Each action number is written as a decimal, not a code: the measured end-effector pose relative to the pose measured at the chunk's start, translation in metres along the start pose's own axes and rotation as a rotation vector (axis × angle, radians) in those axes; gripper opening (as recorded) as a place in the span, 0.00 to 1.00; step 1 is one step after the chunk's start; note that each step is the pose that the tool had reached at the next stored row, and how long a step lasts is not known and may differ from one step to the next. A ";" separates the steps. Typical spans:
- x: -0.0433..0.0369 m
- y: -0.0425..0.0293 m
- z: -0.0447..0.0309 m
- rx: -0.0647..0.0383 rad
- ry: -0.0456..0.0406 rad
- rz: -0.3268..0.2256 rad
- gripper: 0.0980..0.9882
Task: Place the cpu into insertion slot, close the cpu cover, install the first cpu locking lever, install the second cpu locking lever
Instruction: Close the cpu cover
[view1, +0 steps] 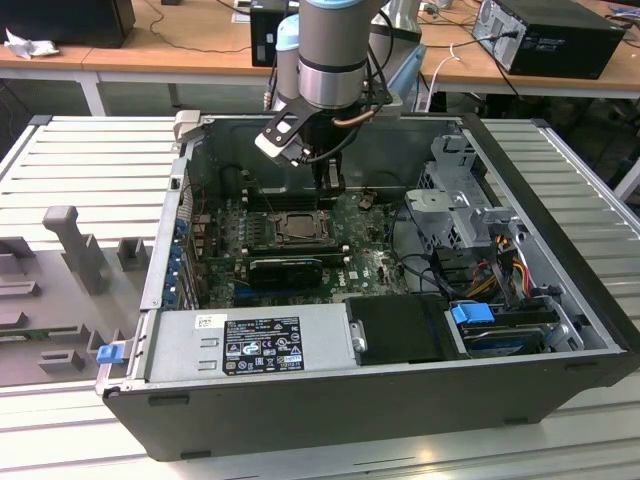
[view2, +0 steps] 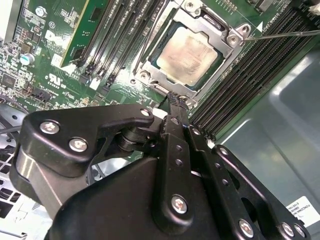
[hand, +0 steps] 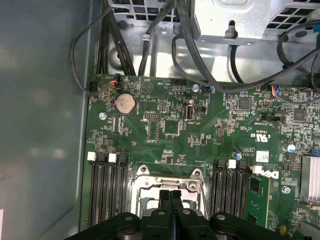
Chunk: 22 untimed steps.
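Pressed together with nothing between them, my fingers (hand: 164, 199) hang close over the edge of the insertion slot (view2: 148, 70). In the second wrist view, left to right, come the black memory slots (view2: 107, 45), then the cpu (view2: 187, 52) lying flat in the slot with the cpu cover (view2: 210, 24) down around it, then a thin lever (view2: 285, 35) reaching out sideways.
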<state>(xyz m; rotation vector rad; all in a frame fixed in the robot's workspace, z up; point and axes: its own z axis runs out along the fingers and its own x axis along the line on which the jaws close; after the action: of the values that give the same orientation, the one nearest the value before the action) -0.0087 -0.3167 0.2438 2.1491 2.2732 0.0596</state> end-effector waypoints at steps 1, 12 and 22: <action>0.0000 -0.0003 0.0000 0.000 0.0000 0.000 0.01; 0.0002 -0.0029 -0.0001 0.000 0.0000 0.000 0.01; 0.0003 -0.0054 -0.0002 0.000 0.0000 0.000 0.01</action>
<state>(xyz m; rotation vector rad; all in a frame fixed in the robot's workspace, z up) -0.0141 -0.3167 0.2438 2.1491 2.2732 0.0596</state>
